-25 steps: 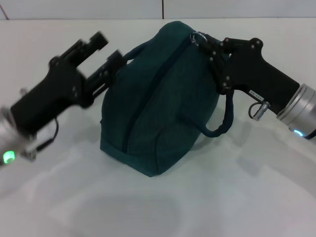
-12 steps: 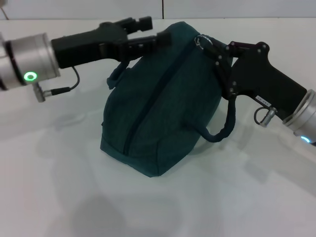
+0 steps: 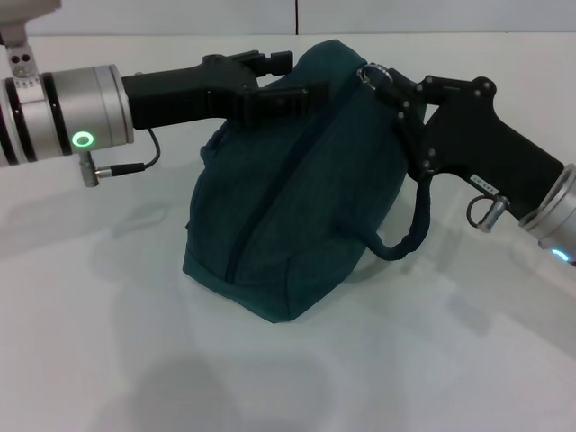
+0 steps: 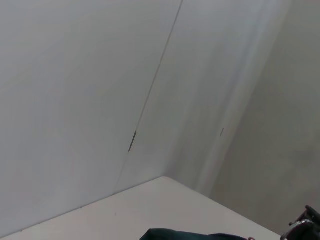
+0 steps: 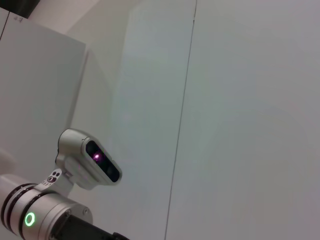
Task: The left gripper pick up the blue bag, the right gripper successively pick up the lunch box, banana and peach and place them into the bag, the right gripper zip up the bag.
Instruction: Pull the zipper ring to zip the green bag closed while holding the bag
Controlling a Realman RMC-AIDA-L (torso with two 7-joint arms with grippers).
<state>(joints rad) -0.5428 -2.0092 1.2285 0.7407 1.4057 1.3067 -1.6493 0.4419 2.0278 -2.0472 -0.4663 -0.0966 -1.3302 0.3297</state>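
The blue bag (image 3: 288, 207) stands on the white table (image 3: 468, 360), its zip line running from the top down its near side. My left gripper (image 3: 283, 81) reaches in level from the left, open, its two fingers straddling the bag's upper left edge just above one rope handle (image 3: 211, 148). At the bag's top right, my right gripper (image 3: 389, 90) is shut on the metal zip pull (image 3: 367, 70). The other handle (image 3: 409, 229) hangs down the right side. A sliver of the bag (image 4: 175, 235) also shows in the left wrist view. The lunch box, banana and peach are out of view.
A pale wall with a vertical seam (image 3: 297, 16) rises behind the table. The right wrist view shows my left arm's wrist with its green ring (image 5: 30, 218) and wrist camera (image 5: 95, 160) against that wall.
My left gripper has turned and come down a little to the bag's upper left edge and reached a little farther over it. The right gripper has stayed at the zip pull.
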